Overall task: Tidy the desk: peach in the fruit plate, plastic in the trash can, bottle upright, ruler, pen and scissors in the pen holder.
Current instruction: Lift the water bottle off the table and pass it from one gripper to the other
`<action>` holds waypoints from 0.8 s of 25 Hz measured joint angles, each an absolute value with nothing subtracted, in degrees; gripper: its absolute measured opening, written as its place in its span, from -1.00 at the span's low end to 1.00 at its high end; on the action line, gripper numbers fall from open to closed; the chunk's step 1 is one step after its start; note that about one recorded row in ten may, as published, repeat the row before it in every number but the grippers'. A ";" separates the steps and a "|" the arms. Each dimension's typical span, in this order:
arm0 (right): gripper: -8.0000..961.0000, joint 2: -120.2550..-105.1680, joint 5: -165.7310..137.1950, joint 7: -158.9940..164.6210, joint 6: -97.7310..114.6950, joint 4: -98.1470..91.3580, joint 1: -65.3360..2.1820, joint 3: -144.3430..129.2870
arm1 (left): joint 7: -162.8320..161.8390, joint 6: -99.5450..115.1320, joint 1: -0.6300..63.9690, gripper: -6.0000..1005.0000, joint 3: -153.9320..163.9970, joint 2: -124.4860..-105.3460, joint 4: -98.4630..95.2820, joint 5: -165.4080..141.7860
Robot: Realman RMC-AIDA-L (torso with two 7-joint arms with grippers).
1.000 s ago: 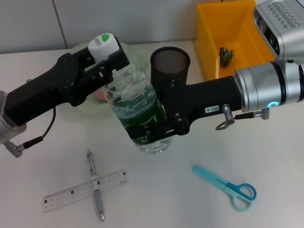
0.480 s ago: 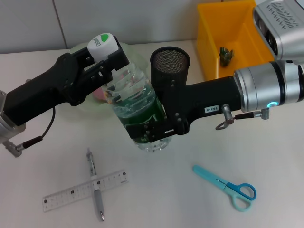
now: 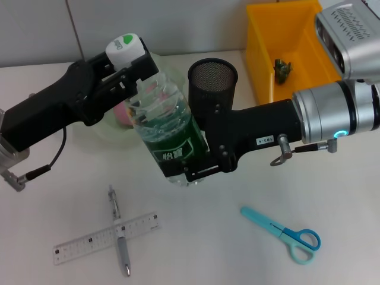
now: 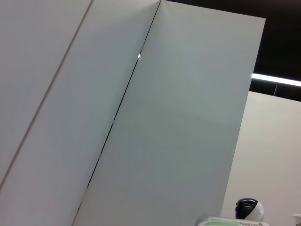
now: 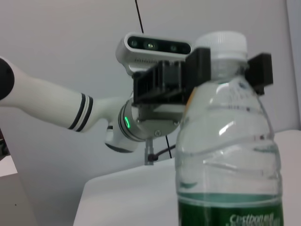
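Bottle point(image 3: 166, 130) clamped by left claw point(image 3: 127, 71) beside pen holder point(image 3: 212, 80).

The bottle point(image 3: 169, 133) hides part of the plate point(image 3: 107, 130) behind it, and the left arm covers more, so only a pink patch of the peach point(image 3: 123, 113) shows. The bottle's base is cut off in the right wrist view. The dark scrap point(image 3: 281, 68) in the yellow bin point(image 3: 261, 53) is too small to identify. The bin's far corner runs off the top edge. The pen point(image 3: 119, 231) crosses the ruler point(image 3: 89, 239), hiding its middle.
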State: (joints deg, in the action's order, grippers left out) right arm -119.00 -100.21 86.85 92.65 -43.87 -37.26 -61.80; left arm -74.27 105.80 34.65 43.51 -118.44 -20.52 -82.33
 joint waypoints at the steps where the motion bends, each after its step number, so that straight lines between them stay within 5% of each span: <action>1: 0.62 -119.00 -100.21 86.85 92.65 -43.87 -37.26 -61.80 | -74.28 105.80 34.71 -0.12 43.51 -118.42 -20.53 -82.23; 20: 0.62 -119.00 -103.75 87.02 90.54 -41.17 -37.31 -62.81 | -75.57 105.73 35.35 -0.12 43.37 -118.29 -20.91 -80.78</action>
